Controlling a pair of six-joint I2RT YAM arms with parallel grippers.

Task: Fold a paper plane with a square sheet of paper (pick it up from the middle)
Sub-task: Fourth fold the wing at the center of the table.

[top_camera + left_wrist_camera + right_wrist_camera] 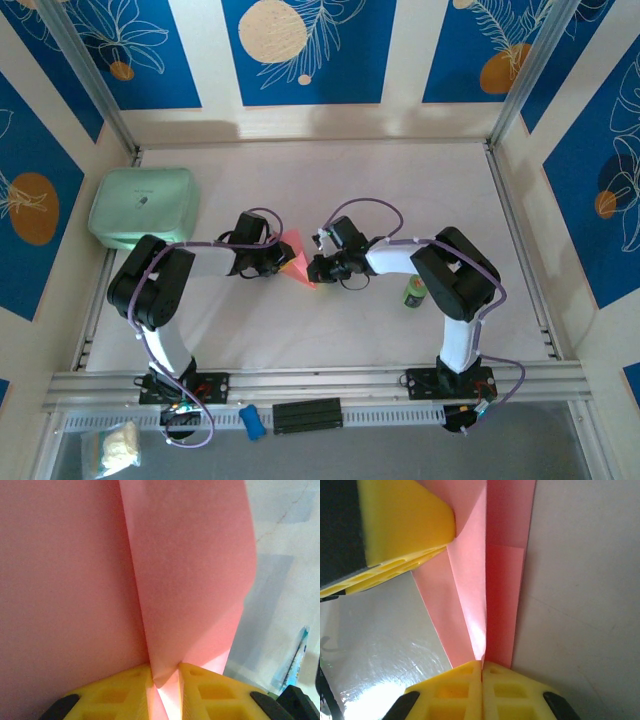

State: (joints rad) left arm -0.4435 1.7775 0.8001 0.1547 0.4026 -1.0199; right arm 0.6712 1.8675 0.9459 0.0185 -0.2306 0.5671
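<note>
- Centrally in the top view, the left gripper [268,262] and the right gripper [316,267] are seen facing each other, with the pink paper [297,255] held between them.
- Low in the left wrist view, the left gripper [165,677] is seen part open over the paper [190,580]. Its yellow fingers [120,687] stand a little apart, with only the sheet between them.
- At the bottom of the right wrist view, the right gripper [481,670] is closed tight on the paper [470,595], and its yellow fingers [455,690] are brought together at the crease. A yellow finger of the left gripper [405,520] is pressed against the paper at the upper left.
- The paper is folded along a long centre crease, with flaps turned in on either side.
- A mint-green case [142,207] is placed at the upper left of the table [400,190].
- A small green can [414,292] is set just beside the right arm [455,270], right of centre.
</note>
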